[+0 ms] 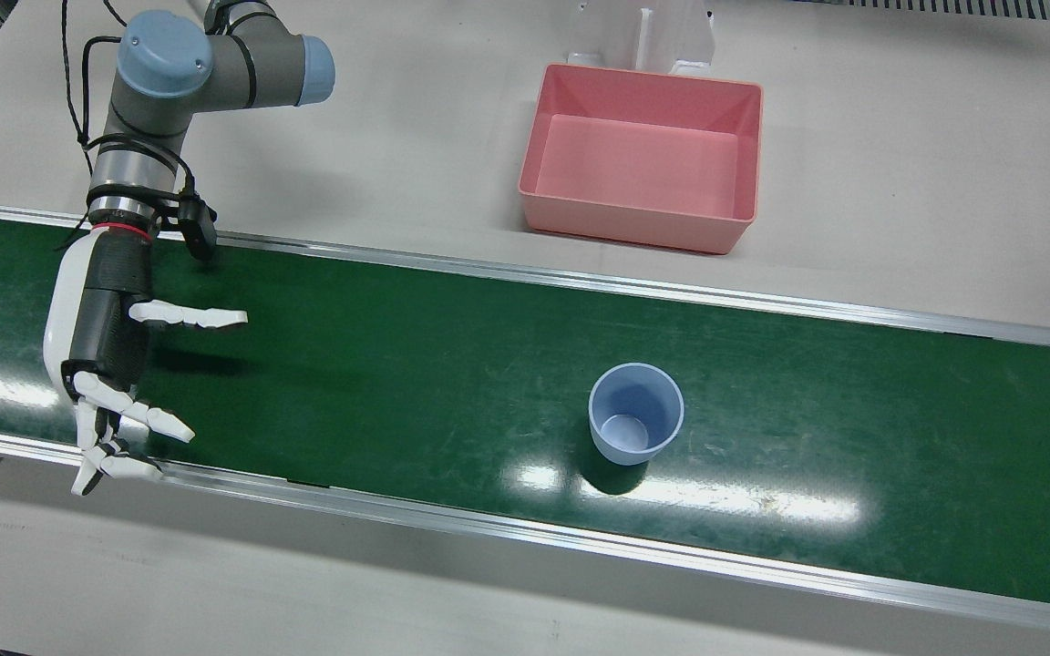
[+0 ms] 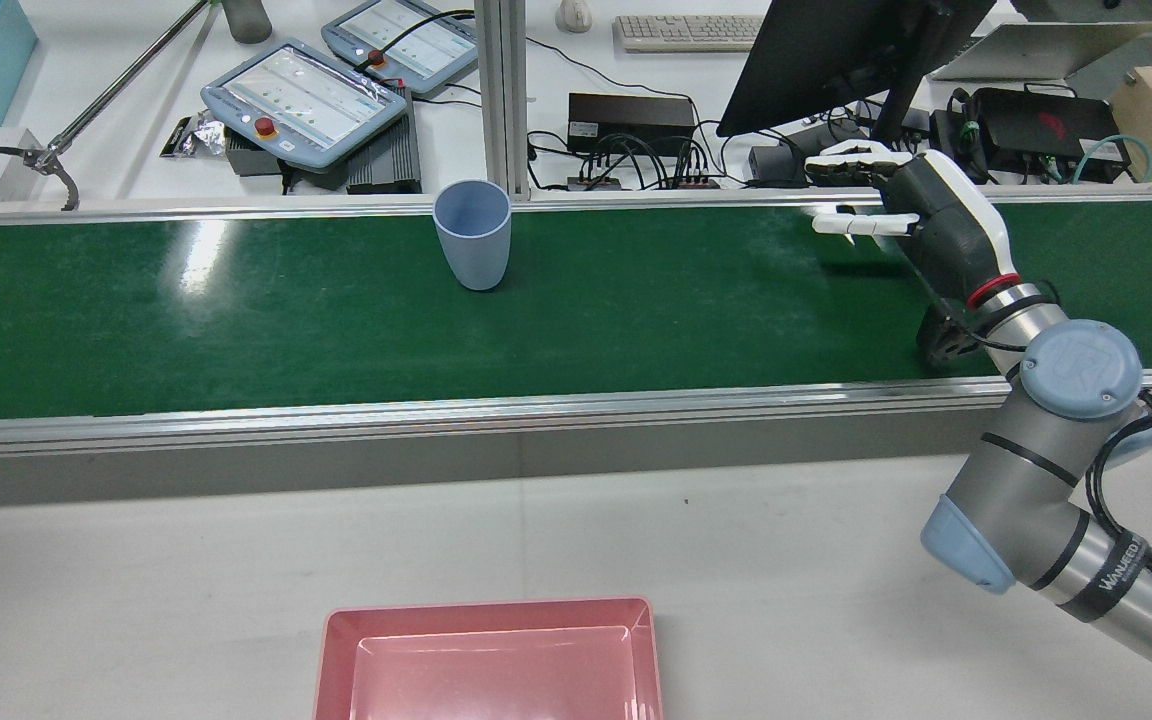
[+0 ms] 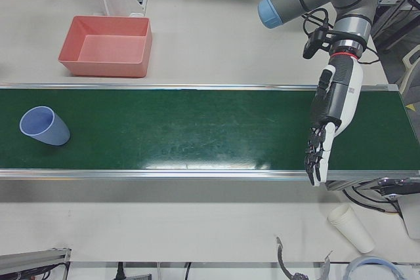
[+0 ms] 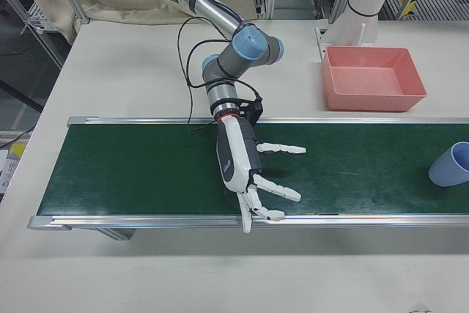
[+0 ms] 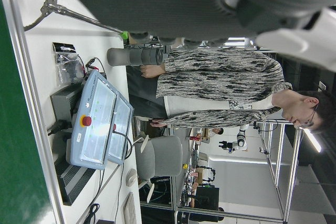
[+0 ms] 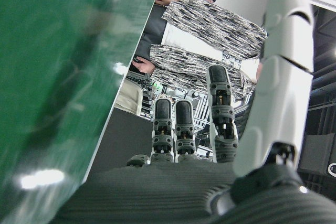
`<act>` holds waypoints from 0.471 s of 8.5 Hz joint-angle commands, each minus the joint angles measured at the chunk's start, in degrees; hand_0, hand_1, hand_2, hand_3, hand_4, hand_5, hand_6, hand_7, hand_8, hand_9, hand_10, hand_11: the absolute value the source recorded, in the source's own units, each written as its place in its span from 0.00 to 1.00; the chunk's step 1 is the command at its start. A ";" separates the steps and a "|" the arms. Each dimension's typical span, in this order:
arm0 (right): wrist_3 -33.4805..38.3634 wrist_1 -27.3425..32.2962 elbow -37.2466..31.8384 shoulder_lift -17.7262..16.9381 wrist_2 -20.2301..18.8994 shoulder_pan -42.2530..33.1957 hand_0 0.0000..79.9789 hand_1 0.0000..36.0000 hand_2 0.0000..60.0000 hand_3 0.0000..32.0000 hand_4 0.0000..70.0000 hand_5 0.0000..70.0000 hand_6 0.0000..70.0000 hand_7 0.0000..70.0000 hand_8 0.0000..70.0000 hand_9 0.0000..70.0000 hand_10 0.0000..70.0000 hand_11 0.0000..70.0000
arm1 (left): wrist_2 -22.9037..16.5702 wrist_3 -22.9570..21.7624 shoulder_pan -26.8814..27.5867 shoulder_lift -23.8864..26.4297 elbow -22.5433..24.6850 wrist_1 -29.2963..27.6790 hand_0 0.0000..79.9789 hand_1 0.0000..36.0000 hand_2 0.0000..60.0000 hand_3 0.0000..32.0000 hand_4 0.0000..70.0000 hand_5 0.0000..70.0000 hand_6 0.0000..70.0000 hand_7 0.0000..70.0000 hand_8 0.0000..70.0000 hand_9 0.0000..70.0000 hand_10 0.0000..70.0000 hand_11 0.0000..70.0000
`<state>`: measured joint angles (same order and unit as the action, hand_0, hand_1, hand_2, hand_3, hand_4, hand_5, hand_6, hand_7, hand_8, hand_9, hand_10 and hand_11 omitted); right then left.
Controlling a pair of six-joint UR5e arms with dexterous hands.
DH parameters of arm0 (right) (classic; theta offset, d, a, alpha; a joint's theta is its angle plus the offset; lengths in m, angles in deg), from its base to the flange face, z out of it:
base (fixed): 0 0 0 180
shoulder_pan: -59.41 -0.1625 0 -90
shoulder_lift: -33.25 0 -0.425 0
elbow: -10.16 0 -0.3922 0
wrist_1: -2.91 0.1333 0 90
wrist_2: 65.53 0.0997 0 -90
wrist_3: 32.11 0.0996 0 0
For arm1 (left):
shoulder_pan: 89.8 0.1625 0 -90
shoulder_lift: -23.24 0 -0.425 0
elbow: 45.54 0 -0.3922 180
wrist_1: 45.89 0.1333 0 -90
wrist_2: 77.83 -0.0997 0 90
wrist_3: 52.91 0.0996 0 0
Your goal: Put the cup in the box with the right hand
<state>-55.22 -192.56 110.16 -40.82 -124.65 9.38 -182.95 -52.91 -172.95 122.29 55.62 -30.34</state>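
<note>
my right hand hangs over the green belt, fingers spread wide, holding nothing. the blue cup stands upright well beyond those fingertips; the pink box sits off the belt.

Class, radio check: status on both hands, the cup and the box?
Right hand open, over belt. Left hand open, over belt. Cup upright on belt, untouched. Box empty; nothing between.

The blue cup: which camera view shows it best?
The front view: the cup stands upright on the green belt, its inside visible. The rear and left-front views show it smaller; the right-front view cuts it at the edge; the hand views miss it.
</note>
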 commanded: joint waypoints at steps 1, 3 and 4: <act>-0.97 0.00 -0.24 0.07 -0.03 0.90 0.68 0.42 0.06 0.00 0.50 0.09 0.14 0.58 0.24 0.41 0.00 0.01 | 0.00 0.00 0.00 0.00 0.00 -0.09 0.00 0.00 0.00 0.00 0.00 0.00 0.00 0.00 0.00 0.00 0.00 0.00; -1.06 0.00 0.02 0.15 0.06 0.90 0.68 0.46 0.13 0.00 0.48 0.09 0.14 0.58 0.24 0.40 0.00 0.00 | 0.00 0.00 -0.09 0.00 0.00 -0.09 0.00 0.00 0.00 0.00 0.00 0.00 0.00 0.00 0.00 0.00 0.00 0.00; -1.06 0.00 0.02 0.50 -0.03 0.90 0.69 0.44 0.07 0.00 0.50 0.09 0.14 0.58 0.24 0.40 0.00 0.00 | 0.00 0.00 -0.09 0.00 0.00 0.00 0.00 0.00 0.00 0.00 0.00 0.00 0.00 0.00 0.00 0.00 0.00 0.00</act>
<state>-56.14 -192.56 110.08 -40.73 -124.66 10.23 -182.95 -52.91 -172.97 122.29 55.62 -30.38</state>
